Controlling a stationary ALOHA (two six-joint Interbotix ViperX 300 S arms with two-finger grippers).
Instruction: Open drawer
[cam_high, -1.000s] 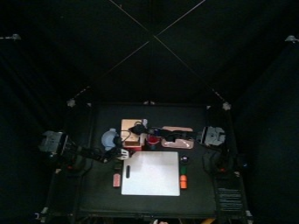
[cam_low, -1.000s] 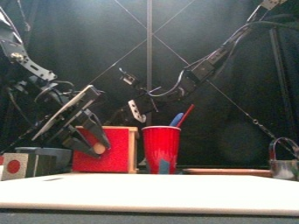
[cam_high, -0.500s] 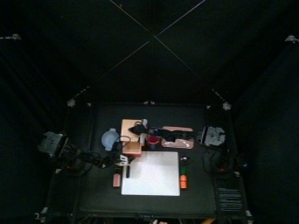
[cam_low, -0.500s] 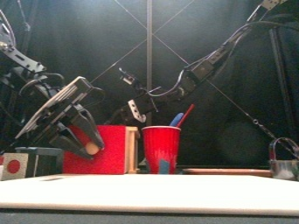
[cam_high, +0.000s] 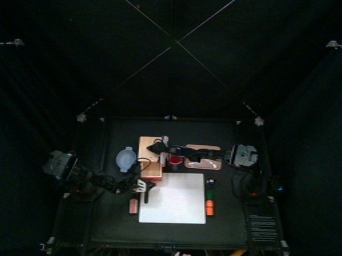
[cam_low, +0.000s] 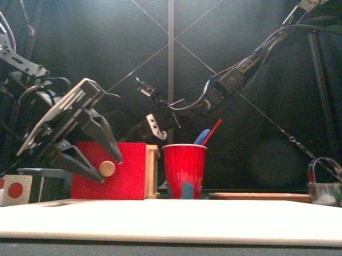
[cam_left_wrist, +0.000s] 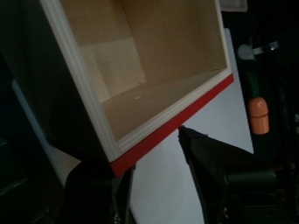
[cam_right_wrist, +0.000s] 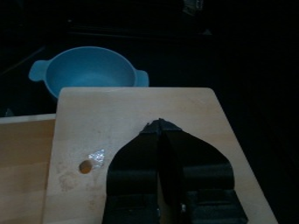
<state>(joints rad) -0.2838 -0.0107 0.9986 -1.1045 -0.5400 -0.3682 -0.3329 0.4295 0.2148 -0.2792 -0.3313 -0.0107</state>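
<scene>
The drawer (cam_left_wrist: 140, 79) is pale wood inside with a red front (cam_low: 114, 170) and a tan knob (cam_low: 106, 169). A red cup (cam_low: 185, 168) stands at its 3 o'clock, and the bowl (cam_right_wrist: 91, 72) is light blue

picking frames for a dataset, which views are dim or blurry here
Top view: mostly dark, only the white sheet stands out. Front view: white sheet's near edge soft. Left wrist view: the drawer unevenly lit, its own pincer dark. Right wrist view: blue bowl clear.

One wooden drawer (cam_left_wrist: 140, 70), one red cup (cam_low: 185, 170), one blue bowl (cam_right_wrist: 91, 72), one white sheet (cam_high: 175, 198) and one orange item (cam_high: 210, 207) are counted on the table (cam_high: 114, 230).
</scene>
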